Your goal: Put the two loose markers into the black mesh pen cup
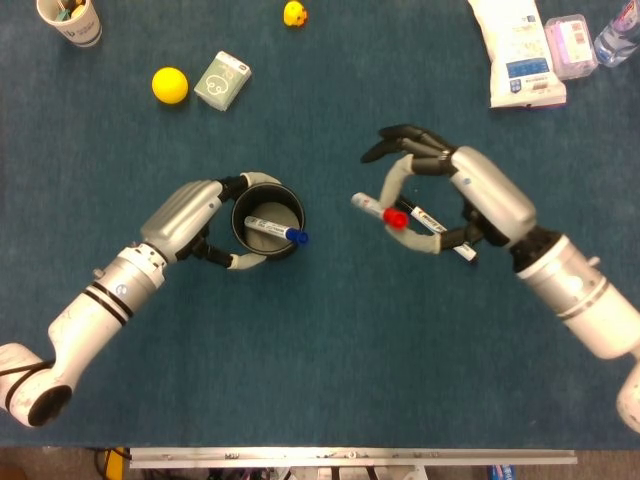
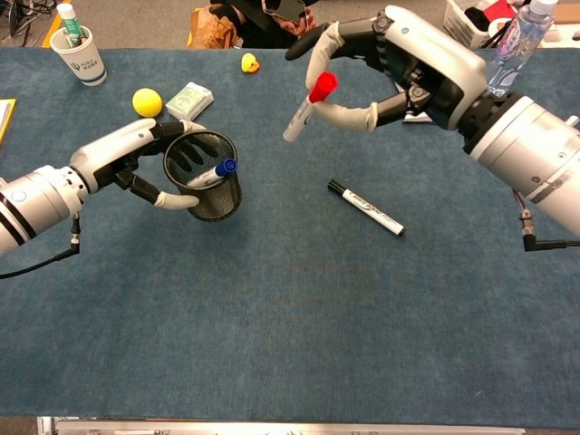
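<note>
My left hand (image 1: 192, 218) (image 2: 131, 156) grips the black mesh pen cup (image 1: 266, 215) (image 2: 205, 175) by its left side, and a blue-capped marker (image 1: 275, 229) (image 2: 212, 172) leans inside it. My right hand (image 1: 455, 197) (image 2: 403, 68) holds a red-capped white marker (image 1: 380, 211) (image 2: 308, 106) in the air, to the right of the cup, tilted with its red cap uppermost in the chest view. A black-capped white marker (image 2: 366, 207) (image 1: 440, 233) lies loose on the blue table, partly under my right hand in the head view.
At the back left stand a yellow ball (image 1: 170, 85), a green card box (image 1: 222, 80) and a paper cup (image 1: 70, 19). A small yellow duck (image 1: 294, 13) sits at the back centre. White packets (image 1: 520, 55) and a water bottle (image 2: 514, 41) occupy the back right.
</note>
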Available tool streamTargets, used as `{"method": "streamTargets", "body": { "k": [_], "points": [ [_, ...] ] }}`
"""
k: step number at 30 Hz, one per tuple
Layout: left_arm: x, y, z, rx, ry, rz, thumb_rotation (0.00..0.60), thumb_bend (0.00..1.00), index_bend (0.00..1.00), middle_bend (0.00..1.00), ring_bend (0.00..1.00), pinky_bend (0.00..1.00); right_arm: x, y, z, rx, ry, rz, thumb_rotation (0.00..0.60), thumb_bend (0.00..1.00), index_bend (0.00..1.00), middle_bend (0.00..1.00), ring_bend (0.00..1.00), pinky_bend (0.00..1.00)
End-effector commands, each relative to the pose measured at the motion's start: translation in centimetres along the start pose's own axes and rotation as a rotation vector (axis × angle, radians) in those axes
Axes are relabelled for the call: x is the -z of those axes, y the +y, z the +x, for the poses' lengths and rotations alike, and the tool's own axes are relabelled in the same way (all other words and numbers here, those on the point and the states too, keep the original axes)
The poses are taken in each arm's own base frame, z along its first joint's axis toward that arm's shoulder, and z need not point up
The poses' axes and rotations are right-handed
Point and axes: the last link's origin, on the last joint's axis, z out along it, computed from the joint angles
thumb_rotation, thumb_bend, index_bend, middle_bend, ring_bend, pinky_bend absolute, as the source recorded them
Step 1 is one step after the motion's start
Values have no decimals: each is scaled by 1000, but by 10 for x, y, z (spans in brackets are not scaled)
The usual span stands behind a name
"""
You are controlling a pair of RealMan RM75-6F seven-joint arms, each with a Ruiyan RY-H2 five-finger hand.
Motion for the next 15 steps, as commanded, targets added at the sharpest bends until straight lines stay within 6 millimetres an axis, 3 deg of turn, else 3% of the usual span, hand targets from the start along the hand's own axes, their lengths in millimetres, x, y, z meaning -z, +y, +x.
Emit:
{"method": "streamTargets", "body": {
  "k": [1,15],
  "points": [
    [-3,1,-2,-1,-5,0,600,216,354,398,352,311,-8,-6,-7,-68,-9,9,600,300,652,303,131,131],
    [-15,15,-8,-5,-23,-35,600,216,354,398,350,311,-32,-3,-29,-151,-33,-6,600,301,652,303,131,131]
  ]
}}
